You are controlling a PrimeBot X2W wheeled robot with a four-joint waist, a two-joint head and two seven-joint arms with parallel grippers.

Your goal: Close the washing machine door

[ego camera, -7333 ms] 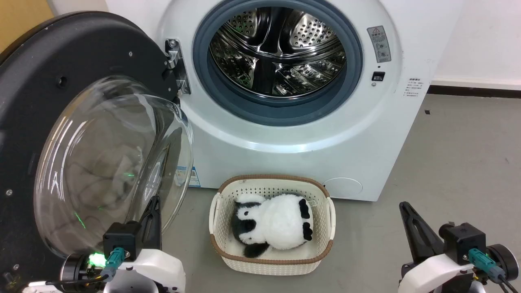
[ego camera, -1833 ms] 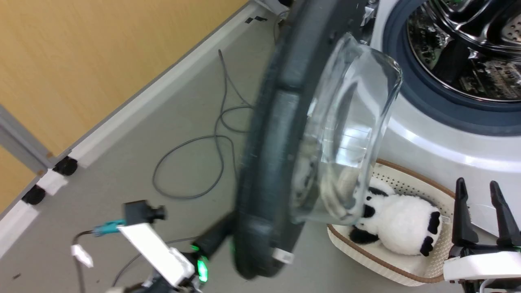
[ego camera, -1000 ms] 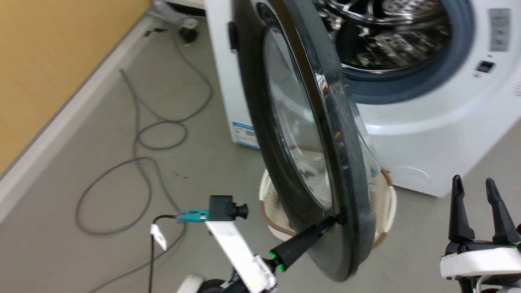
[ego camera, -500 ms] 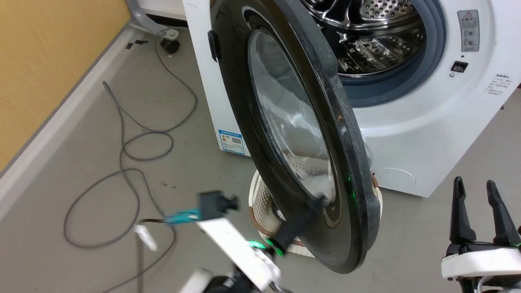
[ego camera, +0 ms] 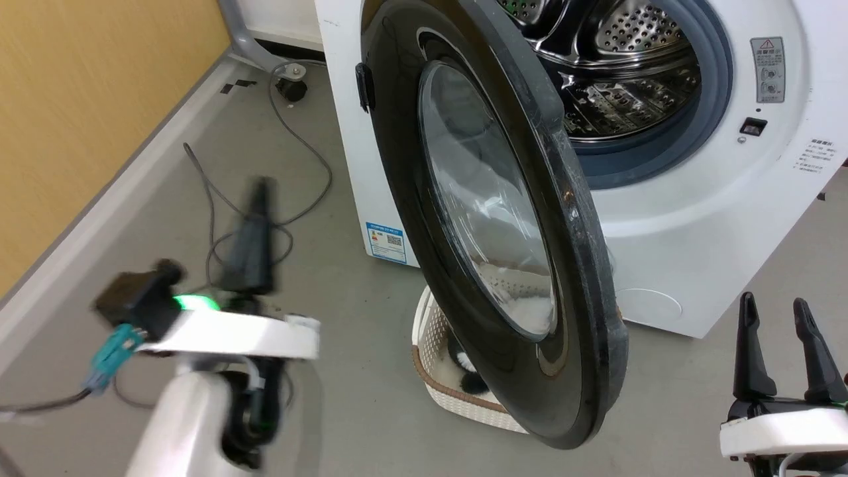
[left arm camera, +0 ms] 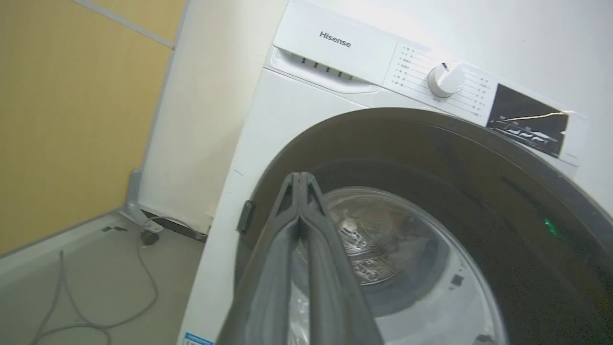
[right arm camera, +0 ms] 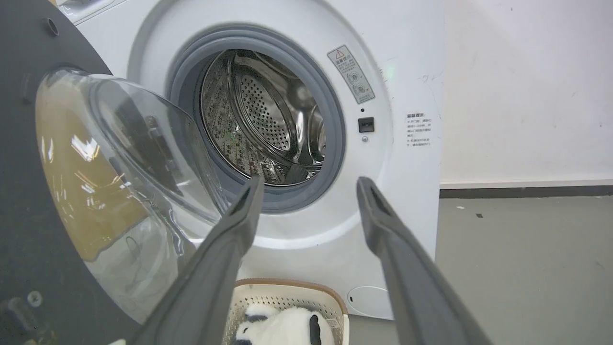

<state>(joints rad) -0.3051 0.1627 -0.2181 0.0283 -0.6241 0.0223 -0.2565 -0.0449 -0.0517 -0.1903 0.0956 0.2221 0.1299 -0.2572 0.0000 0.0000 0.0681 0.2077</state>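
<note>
- Left gripper [left arm camera: 300, 176]: fingers pressed together, gripping nothing. In the head view it stands left of the washing machine door [ego camera: 490, 218], apart from it.
- Door: partly open, angled out on its hinge in front of the washing machine [ego camera: 695, 218].
- Basket [ego camera: 437, 377]: on the floor beneath the door, containing a black-and-white plush toy [right arm camera: 282, 330].
- Right gripper [ego camera: 782, 318]: fingers spread apart, holding nothing.
</note>
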